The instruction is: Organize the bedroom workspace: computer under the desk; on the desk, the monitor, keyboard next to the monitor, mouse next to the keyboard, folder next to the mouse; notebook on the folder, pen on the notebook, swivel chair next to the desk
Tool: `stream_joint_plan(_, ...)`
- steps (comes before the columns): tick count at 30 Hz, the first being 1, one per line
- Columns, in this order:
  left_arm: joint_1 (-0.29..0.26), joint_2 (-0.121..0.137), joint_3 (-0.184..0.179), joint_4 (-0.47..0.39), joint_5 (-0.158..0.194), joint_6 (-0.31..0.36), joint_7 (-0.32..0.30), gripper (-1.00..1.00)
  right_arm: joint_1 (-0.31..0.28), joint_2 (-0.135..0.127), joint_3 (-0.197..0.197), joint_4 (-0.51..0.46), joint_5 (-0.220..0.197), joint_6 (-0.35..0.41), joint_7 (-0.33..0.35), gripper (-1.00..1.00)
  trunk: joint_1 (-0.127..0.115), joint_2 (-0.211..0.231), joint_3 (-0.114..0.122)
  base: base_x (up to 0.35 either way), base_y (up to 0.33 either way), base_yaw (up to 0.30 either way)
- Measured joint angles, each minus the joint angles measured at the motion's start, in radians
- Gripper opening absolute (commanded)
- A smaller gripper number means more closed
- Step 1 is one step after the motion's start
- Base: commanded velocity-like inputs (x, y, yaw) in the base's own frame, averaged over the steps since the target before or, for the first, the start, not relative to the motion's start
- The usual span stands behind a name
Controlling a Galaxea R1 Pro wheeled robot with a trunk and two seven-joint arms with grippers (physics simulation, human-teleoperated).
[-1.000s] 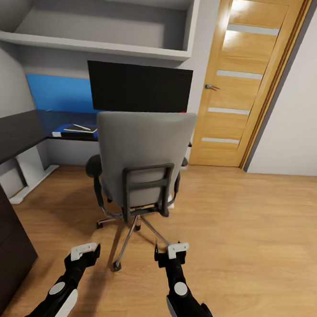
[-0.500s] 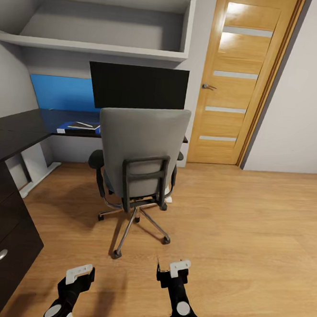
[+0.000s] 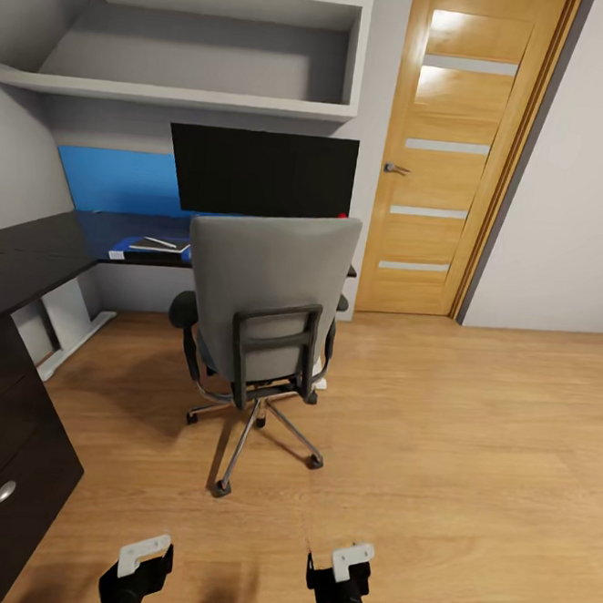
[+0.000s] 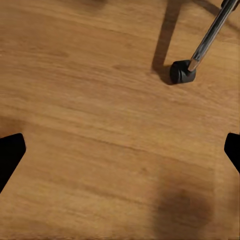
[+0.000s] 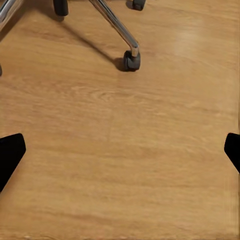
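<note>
Facing the long glossy black desk point(image 3: 22, 259), I see the grey upholstered swivel chair point(image 3: 264, 307) against its front edge below the wide black monitor point(image 3: 262, 172). My left gripper point(image 4: 120, 150) and right gripper point(image 5: 120, 150) hang spread wide and empty over the floor, apart from the castors. Judging the chair placed, I'd nudge only its backrest, gently, or it rolls.

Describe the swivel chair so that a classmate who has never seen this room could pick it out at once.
Find the wooden door, then the black monitor to its left. The swivel chair stands on the floor before the monitor, its tall grey back, black armrests and castored metal base unlike anything nearby.
</note>
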Motion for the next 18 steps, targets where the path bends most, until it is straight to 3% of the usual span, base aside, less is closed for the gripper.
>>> stream_joint_plan(8, 0.000, -0.004, 0.000, 0.078, 0.003, -0.005, 0.001, 1.00, 0.000, -0.008, -0.004, 0.053, -0.015, -0.040, 0.002, 1.00, -0.031, 0.056, 0.025, 0.000, 0.000, 0.000)
stream_joint_plan(10, 0.000, -0.003, 0.000, 0.104, 0.005, -0.006, 0.001, 1.00, 0.000, -0.021, -0.005, 0.056, -0.053, -0.041, 0.001, 1.00, -0.038, 0.070, 0.031, 0.000, 0.000, 0.000)
stream_joint_plan(11, 0.000, -0.015, 0.002, 0.177, 0.005, -0.022, -0.003, 1.00, 0.001, -0.032, -0.007, 0.058, -0.147, -0.042, -0.001, 1.00, -0.038, 0.070, 0.031, 0.000, 0.000, 0.000)
stream_joint_plan(18, 0.000, -0.025, 0.004, 0.188, 0.004, -0.100, 0.004, 1.00, 0.001, -0.035, -0.003, 0.062, -0.172, -0.064, -0.003, 1.00, -0.050, 0.091, 0.041, 0.000, 0.000, 0.000)
